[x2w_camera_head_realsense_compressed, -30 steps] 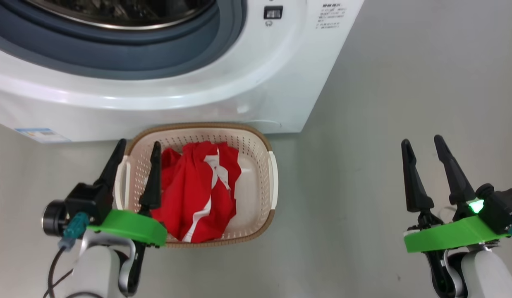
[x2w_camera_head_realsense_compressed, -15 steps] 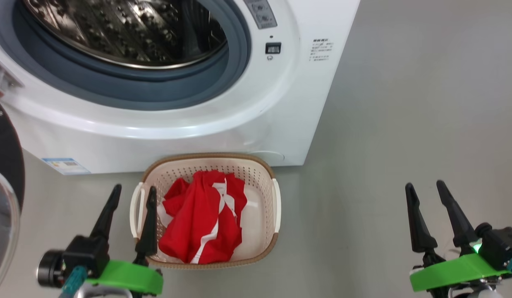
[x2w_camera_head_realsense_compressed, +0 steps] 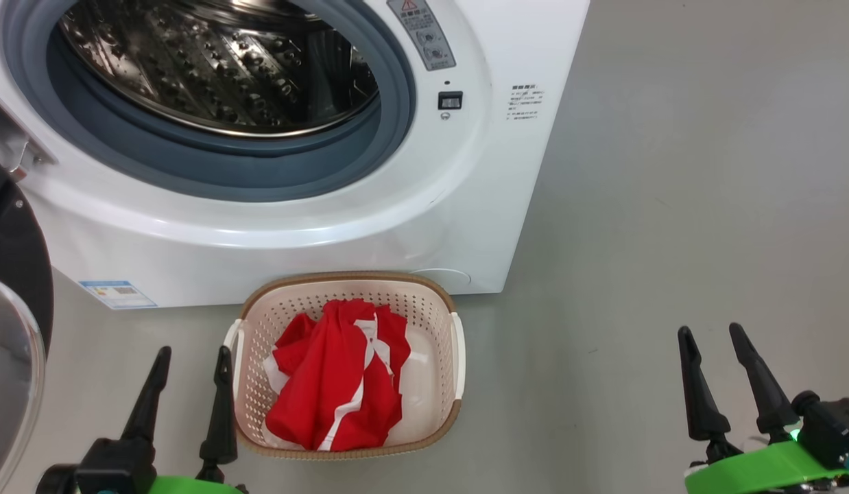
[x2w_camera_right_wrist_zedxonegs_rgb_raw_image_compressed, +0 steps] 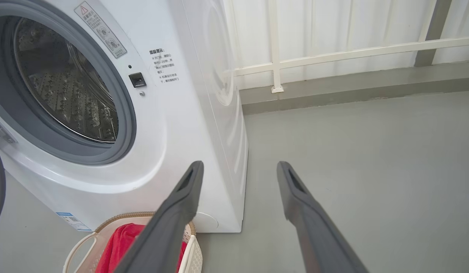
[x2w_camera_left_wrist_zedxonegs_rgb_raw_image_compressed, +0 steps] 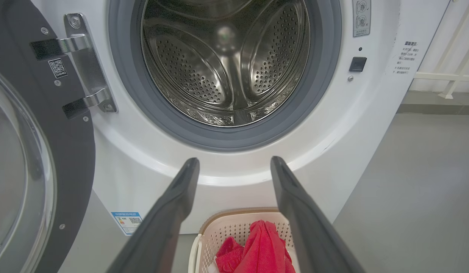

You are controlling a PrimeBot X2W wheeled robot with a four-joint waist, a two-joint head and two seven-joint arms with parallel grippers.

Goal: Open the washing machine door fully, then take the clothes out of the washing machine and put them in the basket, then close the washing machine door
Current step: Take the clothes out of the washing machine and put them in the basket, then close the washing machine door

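Note:
The white washing machine stands before me with its steel drum bare of clothes. Its black-rimmed door hangs swung open at the far left, its glass bowl facing me. On the floor below the machine sits the cream basket holding the red clothes with white stripes. My left gripper is open, just left of the basket's left rim. Far to the right over bare floor, my right gripper is open and holds nothing.
Grey floor stretches to the right of the machine. A white railing and a low grey kerb run along the back wall. A blue label sticker marks the machine's lower left corner.
The head camera has tilted up, so the drum opening and the open door come into view. Both grippers sit lower in view; the left one has pulled back from over the basket.

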